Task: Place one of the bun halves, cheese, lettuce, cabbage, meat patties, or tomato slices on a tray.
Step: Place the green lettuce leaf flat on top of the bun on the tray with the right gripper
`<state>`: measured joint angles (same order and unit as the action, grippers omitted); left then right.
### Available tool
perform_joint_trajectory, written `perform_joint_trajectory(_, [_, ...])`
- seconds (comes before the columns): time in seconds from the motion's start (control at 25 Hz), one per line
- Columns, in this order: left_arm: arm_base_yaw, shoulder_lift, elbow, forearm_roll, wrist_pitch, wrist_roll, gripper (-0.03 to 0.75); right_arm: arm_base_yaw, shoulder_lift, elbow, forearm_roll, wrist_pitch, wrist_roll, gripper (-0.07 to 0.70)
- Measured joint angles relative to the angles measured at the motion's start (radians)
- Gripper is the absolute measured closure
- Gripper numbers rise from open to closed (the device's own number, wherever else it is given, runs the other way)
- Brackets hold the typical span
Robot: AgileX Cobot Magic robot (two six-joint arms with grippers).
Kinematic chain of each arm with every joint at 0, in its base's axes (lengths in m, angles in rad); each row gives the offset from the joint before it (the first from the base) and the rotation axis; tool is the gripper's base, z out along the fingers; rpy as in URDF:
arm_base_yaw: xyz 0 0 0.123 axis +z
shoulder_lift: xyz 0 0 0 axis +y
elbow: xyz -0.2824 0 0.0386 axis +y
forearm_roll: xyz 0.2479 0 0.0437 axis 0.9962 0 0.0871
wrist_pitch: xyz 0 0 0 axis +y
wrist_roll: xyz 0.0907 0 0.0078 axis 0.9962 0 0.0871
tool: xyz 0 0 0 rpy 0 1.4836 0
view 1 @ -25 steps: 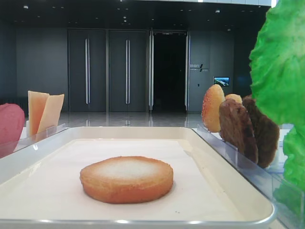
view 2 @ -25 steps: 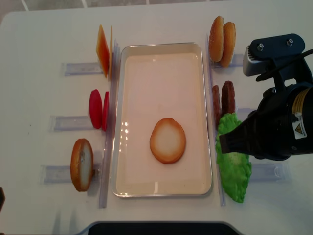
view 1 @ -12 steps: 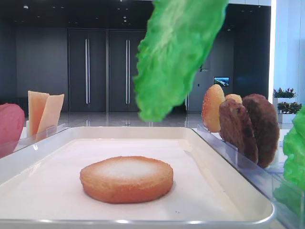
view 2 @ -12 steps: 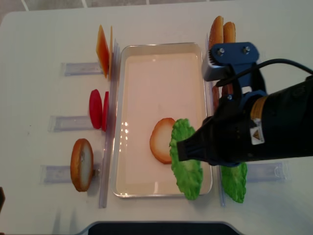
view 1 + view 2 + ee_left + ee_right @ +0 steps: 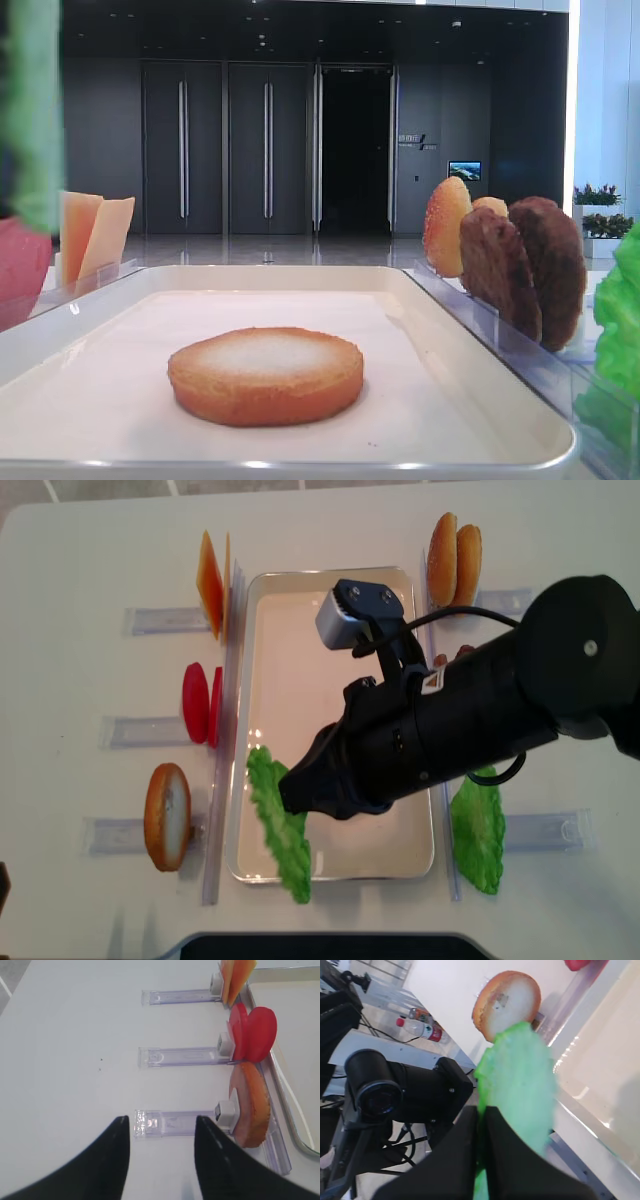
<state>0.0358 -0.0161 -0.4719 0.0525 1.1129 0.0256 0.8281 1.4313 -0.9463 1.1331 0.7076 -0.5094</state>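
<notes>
Dark double doors (image 5: pixel 225 148) and a dim lobby stand behind a white desk (image 5: pixel 90 550), where the right arm reaches across the middle of a white tray (image 5: pixel 412 860) toward its near-left corner. The right gripper (image 5: pixel 292 802) has its claw pressed together on a bright green lettuce (image 5: pixel 278 825) leaf, which hangs over the tray's near-left part with its tip past the near rim; in the wrist view the leaf (image 5: pixel 519 1082) dangles from the closed black fingers (image 5: pixel 465 1155) above the tray's left rim. A flat bun half (image 5: pixel 265 374) lies on the tray, hidden from above by the arm. A second green leaf (image 5: pixel 478 828) rests just outside the tray's right edge near the near-right corner. Along the desk's left side, clear dividers (image 5: pixel 177 1055) hold upright pieces: cheese (image 5: pixel 211 583) slices by the tray's far-left corner, tomato slices (image 5: pixel 200 704) beside the left rim's middle, and another bun half (image 5: pixel 167 816) near the near-left corner. By the far-right corner stand two domed buns (image 5: pixel 454 558), with meat patties (image 5: pixel 525 268) upright just nearer along the right rim. The left gripper (image 5: pixel 160 1157) hovers over bare desk left of the dividers, its two dark fingers (image 5: pixel 107 1160) apart and holding nothing.
</notes>
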Motion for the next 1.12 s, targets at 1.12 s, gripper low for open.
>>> perform_joint_trajectory(1.12, [0.000, 0.000, 0.000, 0.000, 0.000, 0.000, 0.388, -0.256, 0.316, 0.000, 0.413, 0.201, -0.540, 0.596])
